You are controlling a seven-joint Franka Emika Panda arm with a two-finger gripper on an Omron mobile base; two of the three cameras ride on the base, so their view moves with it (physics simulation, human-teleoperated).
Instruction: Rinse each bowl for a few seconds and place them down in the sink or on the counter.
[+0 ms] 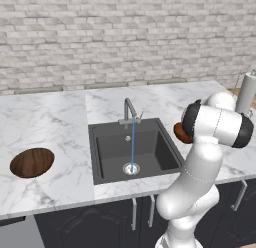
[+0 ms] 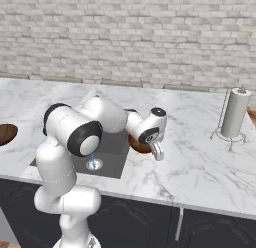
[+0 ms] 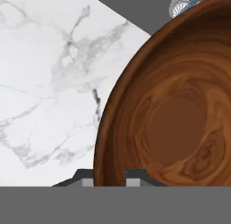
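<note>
Gripping the near rim of a wooden bowl [image 3: 180, 114], the tool [image 3: 113, 180] has its two dark fingertips [image 3: 88, 177] set either side of the bowl wall, one outside and one inside, jaws nearly shut on the rim. In the hand view this bowl lies over the white marble worktop [image 3: 49, 87], with the dark sink [image 3: 135, 11] and its steel drain [image 3: 180, 6] visible beyond the bowl's far edge.

From the right base view, the held bowl [image 2: 139, 144] sits just right of the sink [image 2: 112, 152], largely masked by the wrist; whether it rests on the worktop [image 2: 200, 162] or is raised off it cannot be told. The left base view shows the same bowl [image 1: 181, 133] as a brown sliver behind the arm's elbow, at the sink's right edge.

A second bowl [image 1: 32, 162] rests upright on the worktop [image 1: 55, 122], well to the left of the sink [image 1: 132, 149] and apart from it.

Water runs in a thin blue stream [image 1: 132, 142] from the faucet [image 1: 129, 111] straight down onto the drain [image 1: 131, 168].

A paper towel roll [image 2: 235, 114] stands upright on a wire holder at the far right of the worktop, well apart from the bowls.
</note>
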